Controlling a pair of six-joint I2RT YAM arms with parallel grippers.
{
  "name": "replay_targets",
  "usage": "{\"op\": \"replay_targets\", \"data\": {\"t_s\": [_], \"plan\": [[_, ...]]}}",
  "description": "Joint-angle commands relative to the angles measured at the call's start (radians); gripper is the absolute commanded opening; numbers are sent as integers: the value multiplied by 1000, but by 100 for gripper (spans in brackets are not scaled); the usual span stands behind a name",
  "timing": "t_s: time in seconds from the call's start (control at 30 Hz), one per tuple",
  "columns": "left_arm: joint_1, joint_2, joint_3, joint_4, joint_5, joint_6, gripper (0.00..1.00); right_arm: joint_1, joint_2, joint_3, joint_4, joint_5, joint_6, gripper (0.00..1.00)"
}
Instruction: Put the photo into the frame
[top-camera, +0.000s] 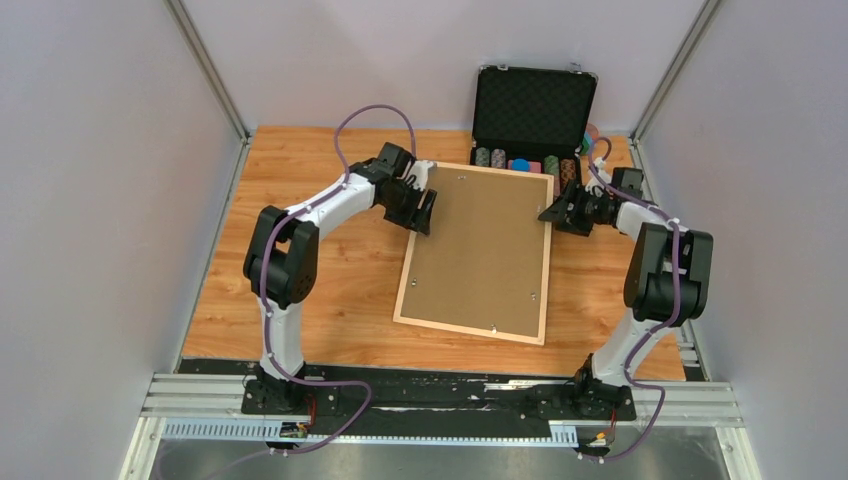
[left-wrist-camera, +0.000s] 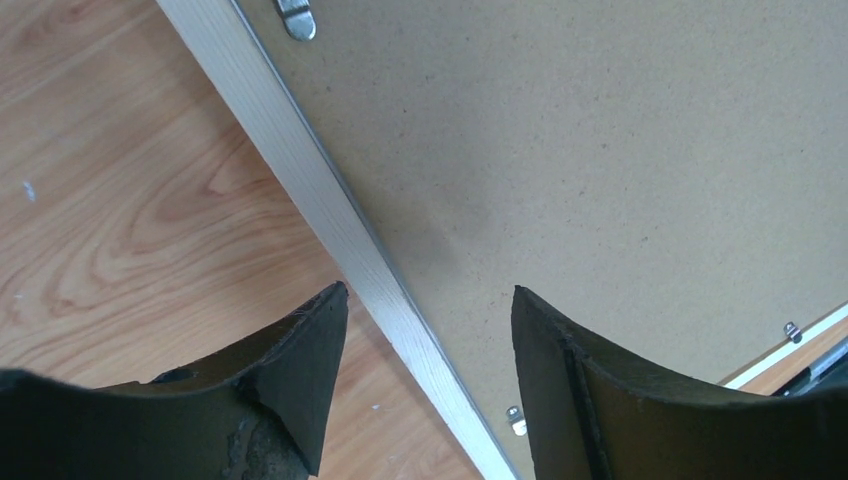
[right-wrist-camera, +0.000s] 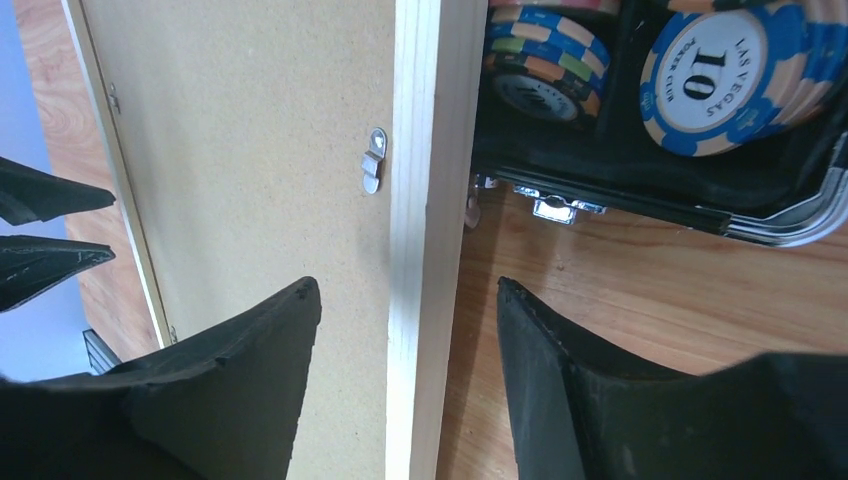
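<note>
The light-wood frame (top-camera: 470, 332) lies face down at mid-table, with the brown backing board (top-camera: 480, 245) seated in it. The photo is hidden or out of view. My left gripper (top-camera: 425, 210) is open and straddles the frame's left rail near the far corner. In the left wrist view the rail (left-wrist-camera: 305, 190) runs between the fingers of the left gripper (left-wrist-camera: 430, 290), beside the board (left-wrist-camera: 560, 150). My right gripper (top-camera: 550, 212) is open and straddles the right rail. That rail (right-wrist-camera: 428, 150) passes through the right gripper (right-wrist-camera: 408, 285), and neither gripper holds anything.
An open black chip case (top-camera: 533, 105) with several stacks of poker chips (right-wrist-camera: 715, 70) stands just behind the frame's far edge, close to my right gripper. Small metal clips (right-wrist-camera: 374, 160) sit along the board's edge. Grey walls enclose the table on three sides.
</note>
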Motion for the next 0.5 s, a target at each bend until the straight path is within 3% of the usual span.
{"op": "replay_targets", "data": {"t_s": [0.0,0.2,0.47], "plan": [[6,-13,-41,64,38,-6,68,13,-27,-3,12,8,-32,61],[17,-27,-89,79,52,-19,62,24,-31,2,12,3,-31,53],[35,-61,-158,101,99,-53,53,25,-29,27,-1,10,-30,49]]}}
